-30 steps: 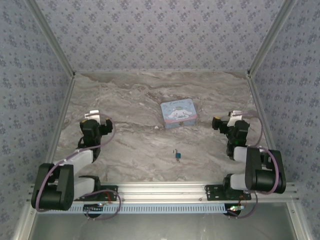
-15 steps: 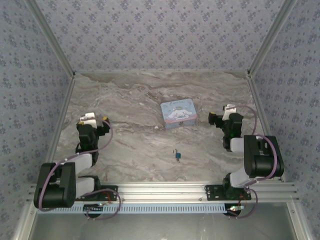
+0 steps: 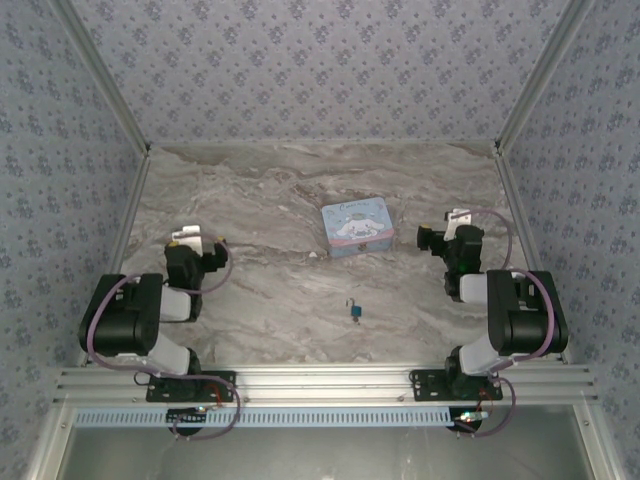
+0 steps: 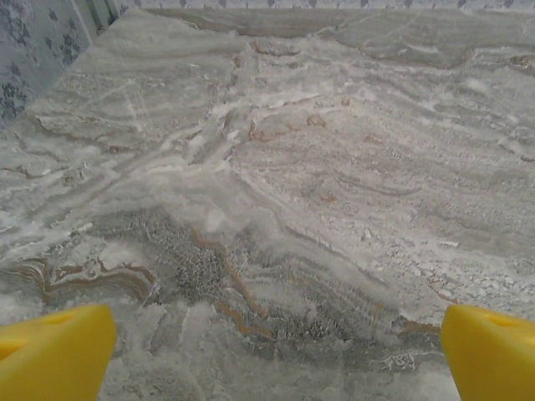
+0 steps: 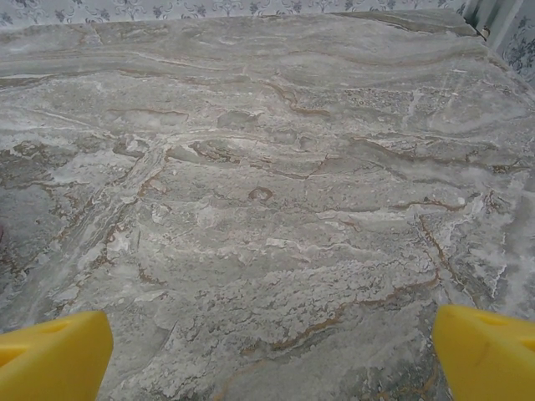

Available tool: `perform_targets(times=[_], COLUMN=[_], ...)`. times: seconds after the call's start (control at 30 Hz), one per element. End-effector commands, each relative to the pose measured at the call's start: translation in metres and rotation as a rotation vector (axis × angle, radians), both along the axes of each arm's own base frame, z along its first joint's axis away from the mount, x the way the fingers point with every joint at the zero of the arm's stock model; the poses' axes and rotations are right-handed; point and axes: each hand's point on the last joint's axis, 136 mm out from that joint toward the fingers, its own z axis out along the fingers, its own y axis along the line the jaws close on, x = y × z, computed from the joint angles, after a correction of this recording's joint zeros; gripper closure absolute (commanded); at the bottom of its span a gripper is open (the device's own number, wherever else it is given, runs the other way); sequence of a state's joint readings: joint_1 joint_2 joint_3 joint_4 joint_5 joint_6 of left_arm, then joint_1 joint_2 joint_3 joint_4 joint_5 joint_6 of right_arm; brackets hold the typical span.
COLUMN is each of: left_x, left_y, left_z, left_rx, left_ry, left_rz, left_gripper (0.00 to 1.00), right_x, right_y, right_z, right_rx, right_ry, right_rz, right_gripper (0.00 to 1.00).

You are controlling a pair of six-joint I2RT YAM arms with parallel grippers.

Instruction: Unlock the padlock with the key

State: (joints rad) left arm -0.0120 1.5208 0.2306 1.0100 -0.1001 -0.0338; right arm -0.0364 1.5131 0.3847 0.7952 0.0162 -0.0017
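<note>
The tiny silvery-grey and blue padlock (image 3: 354,310) lies on the marble table near the front, midway between the arms; I cannot make out a separate key. My left gripper (image 3: 197,243) sits at the left side of the table, well away from the padlock. In its wrist view the left gripper (image 4: 272,351) is open, yellow fingertips (image 4: 54,351) wide apart over bare marble. My right gripper (image 3: 442,237) sits at the right, beside the tin. In its wrist view the right gripper (image 5: 272,351) is open too, fingertips (image 5: 485,351) spread, nothing between them.
A pale blue rectangular cartoon tin (image 3: 357,226) rests behind the padlock, near the table's middle. Patterned walls close in the table at the back and both sides. An aluminium rail (image 3: 320,380) runs along the front edge.
Both arms still reach out about as far as before. The left gripper shifted slightly; the right gripper moved a little left. The padlock and tin have not moved.
</note>
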Motion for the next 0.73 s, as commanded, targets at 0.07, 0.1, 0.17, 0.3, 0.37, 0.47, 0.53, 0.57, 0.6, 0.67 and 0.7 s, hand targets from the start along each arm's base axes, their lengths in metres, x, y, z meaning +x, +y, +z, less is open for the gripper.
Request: perform_targets(times=[0.07, 0.1, 0.17, 0.3, 0.37, 0.47, 0.53, 0.57, 0.6, 0.67, 0.7], left_x=[0.033, 0.032, 0.032, 0.032, 0.032, 0.032, 0.032, 0.033, 0.032, 0.032, 0.032], left_y=[0.018, 0.015, 0.016, 0.016, 0.016, 0.016, 0.015, 0.015, 0.015, 0.015, 0.015], left_z=[0.020, 0.020, 0.019, 0.019, 0.020, 0.019, 0.019, 0.020, 0.019, 0.019, 0.019], left_rx=[0.001, 0.001, 0.002, 0.003, 0.003, 0.002, 0.003, 0.003, 0.003, 0.003, 0.003], left_ry=[0.012, 0.011, 0.013, 0.012, 0.012, 0.012, 0.013, 0.012, 0.012, 0.012, 0.012], left_rz=[0.091, 0.075, 0.080, 0.077, 0.079, 0.078, 0.076, 0.077, 0.077, 0.077, 0.077], left_gripper=[0.01, 0.00, 0.00, 0.01, 0.01, 0.01, 0.01, 0.01, 0.01, 0.00, 0.01], right_x=[0.001, 0.001, 0.001, 0.001, 0.001, 0.001, 0.002, 0.001, 0.001, 0.001, 0.002], right_y=[-0.002, -0.001, -0.002, -0.001, -0.001, -0.001, -0.001, -0.002, -0.002, -0.002, -0.002], right_z=[-0.001, -0.001, -0.001, 0.000, 0.000, -0.001, -0.001, -0.001, -0.001, -0.001, -0.001], right_rx=[-0.029, -0.030, -0.030, -0.031, -0.031, -0.029, -0.028, -0.028, -0.027, -0.027, -0.028], right_ry=[0.004, 0.004, 0.004, 0.003, 0.003, 0.005, 0.006, 0.006, 0.006, 0.007, 0.006], right_rz=[-0.007, -0.005, -0.008, -0.007, -0.006, -0.005, -0.005, -0.006, -0.005, -0.005, -0.005], right_gripper=[0.00, 0.00, 0.00, 0.00, 0.00, 0.00, 0.00, 0.00, 0.00, 0.00, 0.00])
